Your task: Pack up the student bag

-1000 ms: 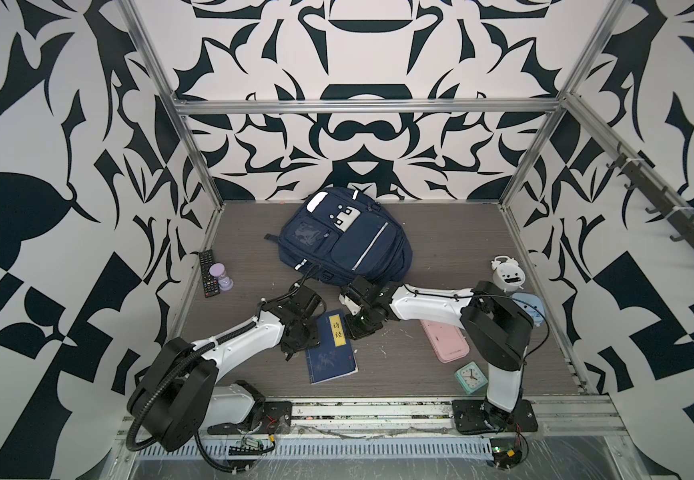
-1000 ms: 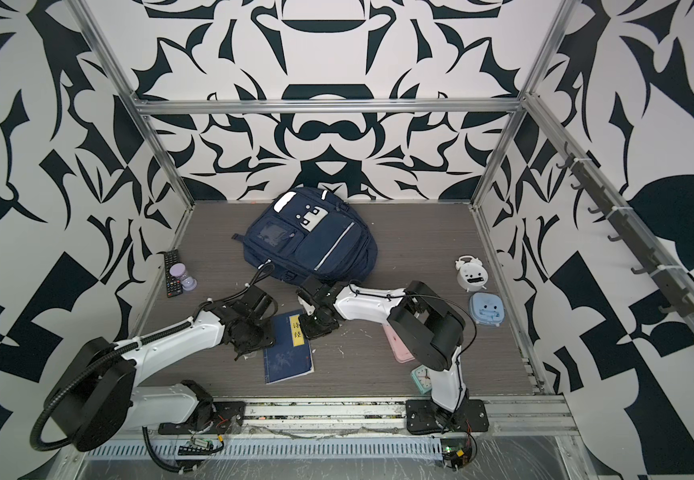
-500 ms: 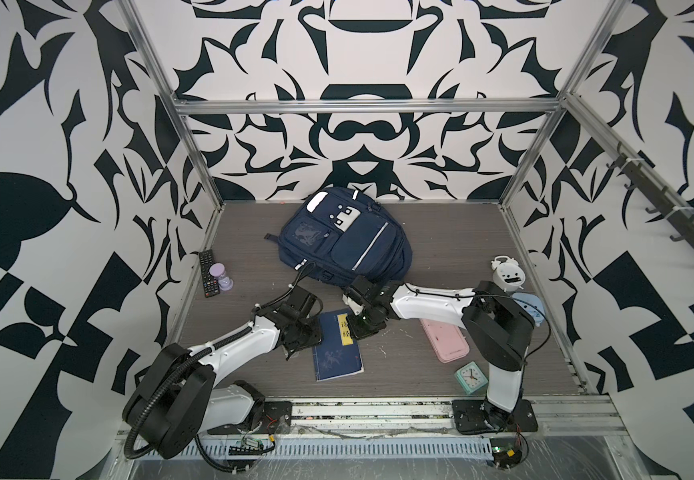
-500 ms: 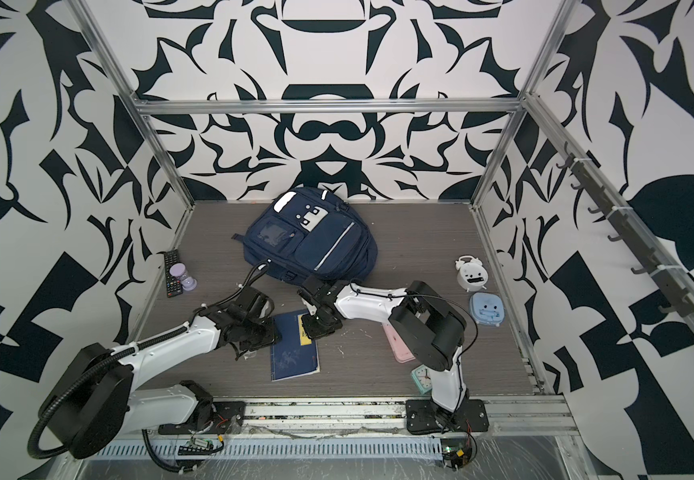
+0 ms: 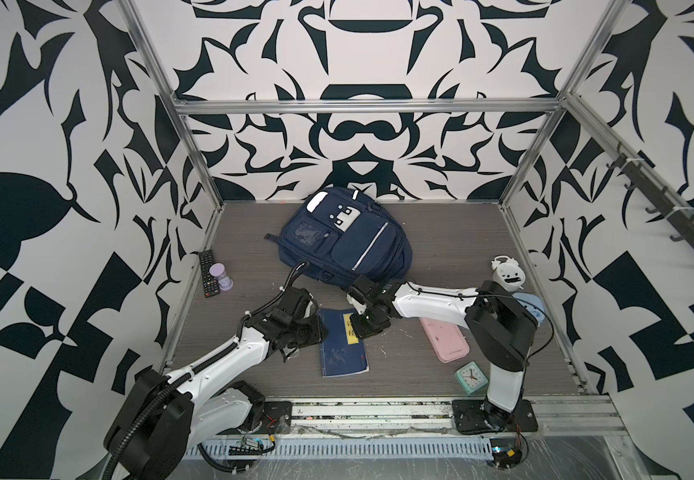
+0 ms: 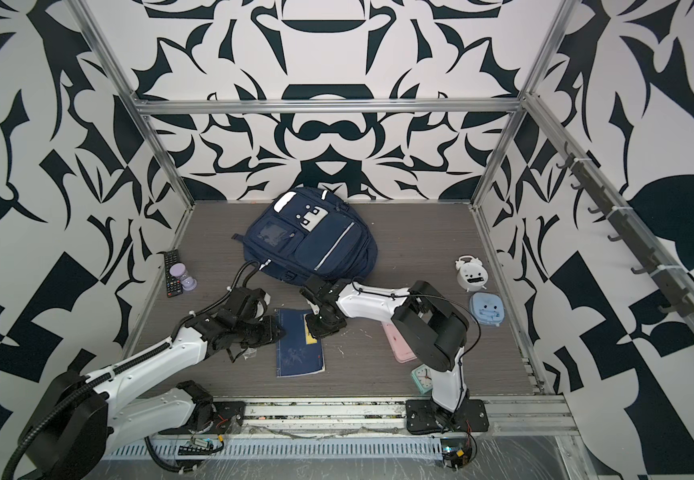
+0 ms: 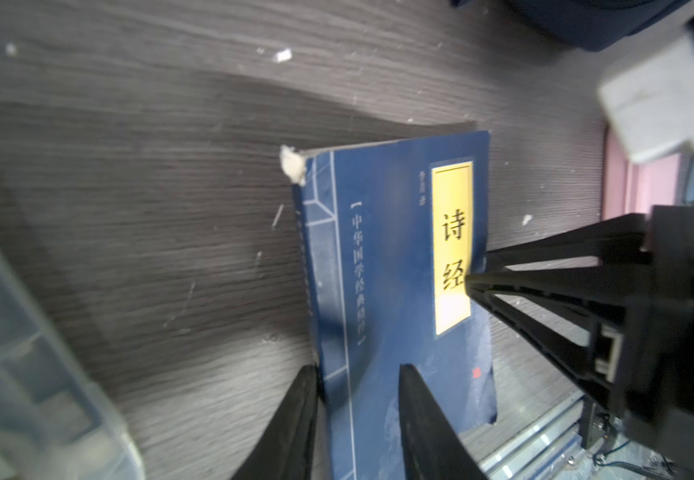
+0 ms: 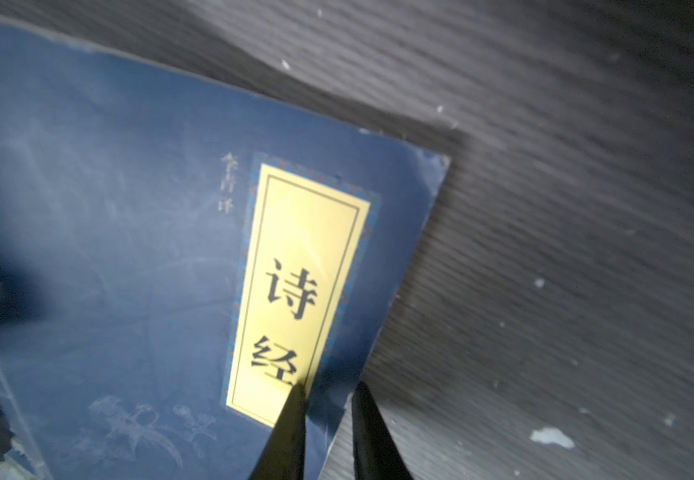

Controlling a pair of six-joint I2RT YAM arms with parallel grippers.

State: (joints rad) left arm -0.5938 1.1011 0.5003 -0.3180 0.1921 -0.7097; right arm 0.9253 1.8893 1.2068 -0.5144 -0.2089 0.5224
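The student bag [image 5: 343, 241] [image 6: 310, 241], a navy backpack, lies closed at the back middle of the floor in both top views. In front of it lies a blue book [image 5: 343, 349] [image 6: 299, 349] with a yellow title label. My right gripper [image 5: 358, 328] [image 8: 328, 388] is shut on the book's right edge beside the label, one finger on the cover and one under the edge. My left gripper [image 5: 322, 332] [image 7: 358, 372] straddles the book's spine edge with a narrow gap. One finger is at the spine and the other over the cover [image 7: 387, 257].
A black remote [image 5: 208, 274] and a purple hourglass [image 5: 225, 278] sit by the left wall. To the right of the book are a pink case [image 5: 445, 338], a teal clock [image 5: 471, 377], a white alarm clock [image 5: 507, 274] and a pale blue item [image 5: 528, 303].
My left gripper has moved right onto the book's spine edge and narrowed its jaws. The book has shifted slightly to the right. The right gripper keeps its hold on the book.
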